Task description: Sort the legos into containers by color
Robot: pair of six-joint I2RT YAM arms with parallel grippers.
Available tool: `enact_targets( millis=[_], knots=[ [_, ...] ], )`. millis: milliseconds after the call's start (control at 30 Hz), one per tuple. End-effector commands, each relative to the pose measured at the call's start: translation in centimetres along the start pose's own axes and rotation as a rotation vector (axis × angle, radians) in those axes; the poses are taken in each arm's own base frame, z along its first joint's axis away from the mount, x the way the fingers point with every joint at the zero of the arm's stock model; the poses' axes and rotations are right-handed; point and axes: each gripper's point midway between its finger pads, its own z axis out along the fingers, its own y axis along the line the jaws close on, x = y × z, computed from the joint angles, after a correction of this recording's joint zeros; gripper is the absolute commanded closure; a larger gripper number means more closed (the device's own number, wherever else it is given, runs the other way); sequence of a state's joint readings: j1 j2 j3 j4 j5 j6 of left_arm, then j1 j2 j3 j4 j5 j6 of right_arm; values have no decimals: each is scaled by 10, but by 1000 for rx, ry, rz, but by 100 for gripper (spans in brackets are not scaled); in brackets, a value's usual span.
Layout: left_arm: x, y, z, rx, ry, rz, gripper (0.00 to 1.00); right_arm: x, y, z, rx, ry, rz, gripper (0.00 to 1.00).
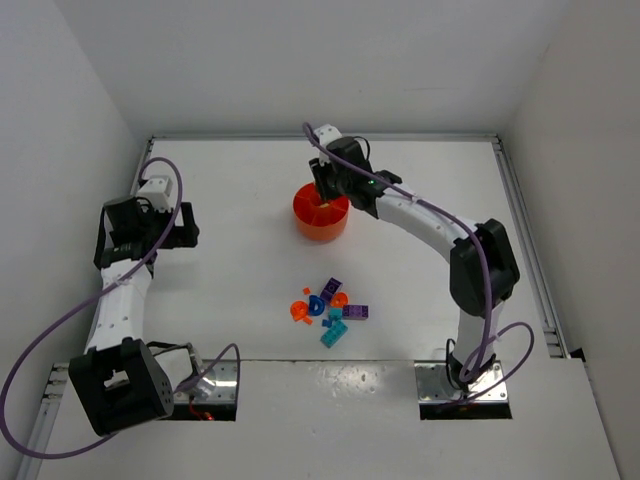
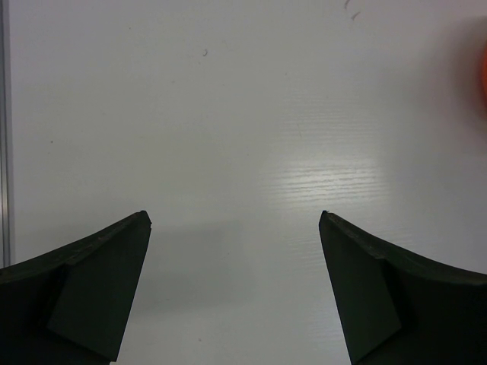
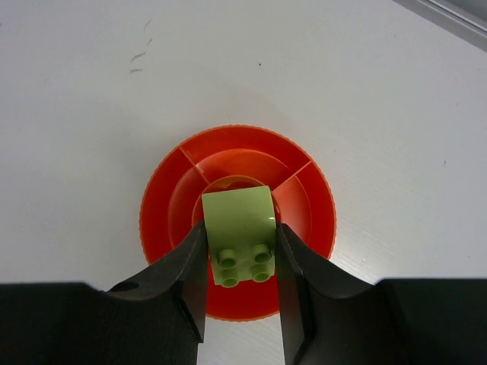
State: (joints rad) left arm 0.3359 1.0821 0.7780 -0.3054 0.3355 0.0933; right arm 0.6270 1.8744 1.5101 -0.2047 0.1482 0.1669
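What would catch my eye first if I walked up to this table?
The round bright orange plastic dish, split into compartments, stands out on the white table at its far middle. The right gripper holds a lime green plastic brick right over it. Towards the near edge, a small cluster of purple, cyan, blue and orange bricks lies loose on the table.

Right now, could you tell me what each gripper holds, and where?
The right gripper pinches a lime green brick by its opposite sides; the left gripper holds nothing.
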Motion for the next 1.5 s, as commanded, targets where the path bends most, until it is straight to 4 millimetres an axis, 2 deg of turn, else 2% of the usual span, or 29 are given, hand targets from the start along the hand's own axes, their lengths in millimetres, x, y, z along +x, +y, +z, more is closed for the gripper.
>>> enact_targets(
  millis=[0, 33, 67, 100, 233, 267, 300, 467, 600, 633, 733, 867, 933, 1000, 1033, 1067, 1167, 1233, 1267, 1300, 1333, 1433, 1467],
  knots=[
    [-15, 5, -3, -16, -65, 0, 0, -35, -3, 3, -27, -100, 75, 100],
    [-11, 4, -2, -15, -56, -3, 0, -39, -3, 2, -28, -109, 76, 100],
    [-11, 4, -2, -15, -56, -3, 0, -29, -5, 10, -38, -78, 78, 100],
    [-11, 4, -2, -15, -56, -3, 0, -34, -5, 9, -39, -89, 79, 100],
    [-11, 5, -2, -15, -56, 7, 0, -27, 0, 17, -79, -57, 90, 100],
    [-11, 5, -2, -15, -56, 7, 0, -23, 3, 20, -91, -47, 98, 99],
    [-11, 5, -2, -15, -56, 7, 0, -28, -3, 20, -83, -57, 104, 96],
    [-5, 8, 0, -30, -35, -1, 0, -22, 4, 27, -120, -25, 103, 88],
    [-3, 9, 1, -37, -24, -4, 0, -17, 4, 28, -119, -14, 102, 68],
    [-3, 11, 1, -46, -23, -4, 0, -17, 4, 25, -119, -16, 102, 57],
    [-2, 13, 1, -57, -21, -4, 0, -16, 2, 26, -110, -18, 103, 52],
    [-1, 20, 0, -98, -15, -15, 0, -24, -1, 16, -101, -41, 85, 50],
    [-8, 22, -2, -110, -23, -12, 0, -33, -1, 4, -112, -57, 63, 50],
    [-7, 19, -3, -96, -12, -16, 0, -37, 7, -22, -176, -45, 16, 53],
    [-13, 13, -7, -66, -37, -9, 0, -40, 4, -33, -176, -47, -33, 53],
    [-12, 7, -13, -44, -57, 29, 0, -18, 8, -44, -214, 21, -65, 54],
    [-16, -13, -20, 49, -126, 79, 0, 16, 11, -82, -294, 95, -220, 54],
    [-14, -21, -25, 83, -137, 105, 0, 64, 11, -101, -349, 233, -285, 55],
    [-10, -23, -25, 100, -122, 114, 0, 72, 13, -114, -377, 249, -296, 55],
    [-9, -26, -25, 118, -108, 119, 0, 85, 14, -121, -394, 285, -302, 55],
    [-5, -27, -21, 137, -80, 117, 0, 113, 13, -130, -410, 368, -305, 55],
    [-2, -34, -20, 194, -45, 104, 0, 159, 20, -153, -485, 479, -380, 57],
    [-3, -36, -20, 203, -48, 104, 0, 169, 18, -157, -502, 495, -419, 55]
  ],
)
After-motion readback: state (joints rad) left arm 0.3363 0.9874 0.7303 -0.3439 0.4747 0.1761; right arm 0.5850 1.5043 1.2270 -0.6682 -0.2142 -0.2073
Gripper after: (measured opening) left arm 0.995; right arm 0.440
